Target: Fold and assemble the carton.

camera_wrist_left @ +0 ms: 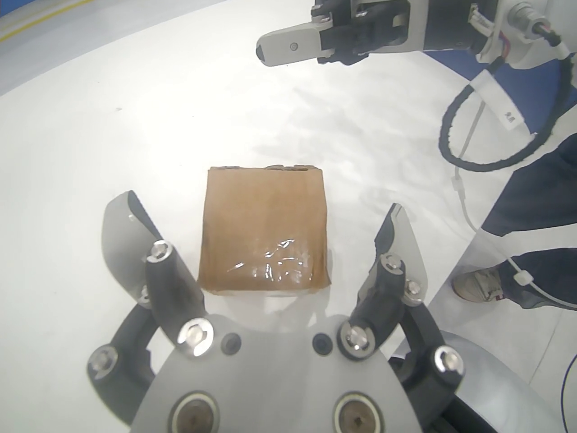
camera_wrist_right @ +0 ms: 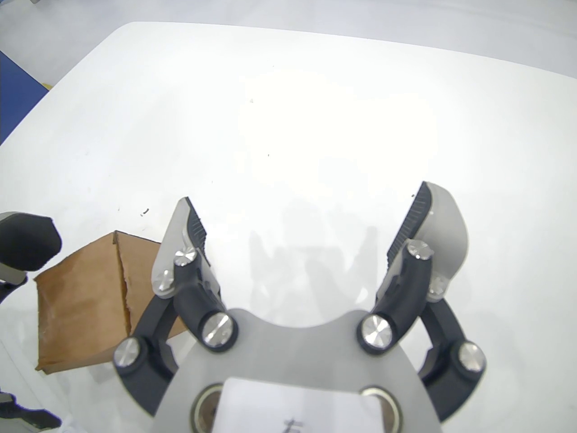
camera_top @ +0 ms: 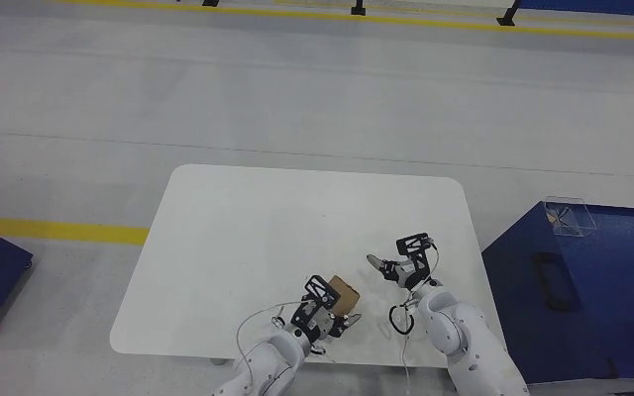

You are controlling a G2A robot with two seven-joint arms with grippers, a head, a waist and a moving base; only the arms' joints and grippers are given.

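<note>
Left fingers either side of carton

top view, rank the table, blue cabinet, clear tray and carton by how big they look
1. table
2. blue cabinet
3. clear tray
4. carton
The last two look close in size. The tray sits up on the cabinet, likely nearer the camera, so their order is unsure.

White table; blue cabinet beside it, clear box on top.
</note>
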